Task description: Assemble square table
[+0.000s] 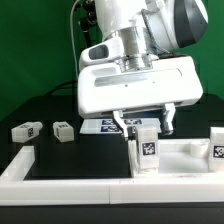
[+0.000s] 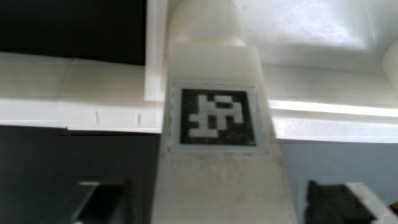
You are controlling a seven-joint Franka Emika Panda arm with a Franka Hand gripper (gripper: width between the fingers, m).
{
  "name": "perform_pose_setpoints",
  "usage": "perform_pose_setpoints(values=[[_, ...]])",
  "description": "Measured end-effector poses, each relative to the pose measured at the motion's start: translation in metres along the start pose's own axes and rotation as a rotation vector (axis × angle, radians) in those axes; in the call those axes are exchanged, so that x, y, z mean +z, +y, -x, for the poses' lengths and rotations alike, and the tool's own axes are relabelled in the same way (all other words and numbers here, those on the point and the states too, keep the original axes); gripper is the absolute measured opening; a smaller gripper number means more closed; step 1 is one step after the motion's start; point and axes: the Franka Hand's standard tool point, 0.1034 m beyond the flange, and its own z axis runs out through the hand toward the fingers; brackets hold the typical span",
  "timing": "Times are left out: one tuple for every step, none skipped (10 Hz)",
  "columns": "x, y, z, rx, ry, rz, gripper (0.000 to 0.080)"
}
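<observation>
A white leg (image 1: 147, 146) with a black-and-white tag stands upright at the left corner of the white tabletop (image 1: 186, 157). My gripper (image 1: 146, 125) hangs right above it, fingers spread to either side. In the wrist view the leg (image 2: 217, 120) fills the middle. The dark fingers (image 2: 100, 200) stand off from both of its sides with a gap, so the gripper (image 2: 217, 205) is open around it. A second leg (image 1: 216, 146) stands at the tabletop's right end. Two more legs (image 1: 25, 130) (image 1: 63, 130) lie on the black table at the exterior view's left.
A long white border rail (image 1: 70, 172) runs along the front and turns up at the exterior view's left. The marker board (image 1: 100, 125) lies flat behind the gripper. A green wall backs the scene.
</observation>
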Motion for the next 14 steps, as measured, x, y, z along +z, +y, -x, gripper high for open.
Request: perform_pose_setpoints(values=[[0.000, 0.000, 0.000, 0.000, 0.000, 0.000, 0.0611], [0.000, 0.000, 0.000, 0.000, 0.000, 0.000, 0.0637], [0.000, 0.000, 0.000, 0.000, 0.000, 0.000, 0.0637], [0.000, 0.000, 0.000, 0.000, 0.000, 0.000, 0.0647], [0.000, 0.000, 0.000, 0.000, 0.000, 0.000, 0.0647], [0.000, 0.000, 0.000, 0.000, 0.000, 0.000, 0.0649], [0.000, 0.001, 0.001, 0.016, -0.010, -0.003, 0.0649], [-0.004, 0.002, 0.001, 0.077, -0.060, -0.015, 0.0649], [-0.011, 0.002, -0.006, 0.122, -0.088, -0.012, 0.0649], [-0.013, 0.002, -0.008, 0.131, -0.125, -0.016, 0.0649], [-0.012, 0.012, -0.009, 0.133, -0.129, -0.003, 0.0649], [-0.010, 0.013, -0.007, 0.142, -0.171, -0.027, 0.0649], [-0.007, 0.004, -0.007, 0.172, -0.250, -0.076, 0.0649], [-0.005, -0.004, -0.010, 0.181, -0.311, -0.109, 0.0649]])
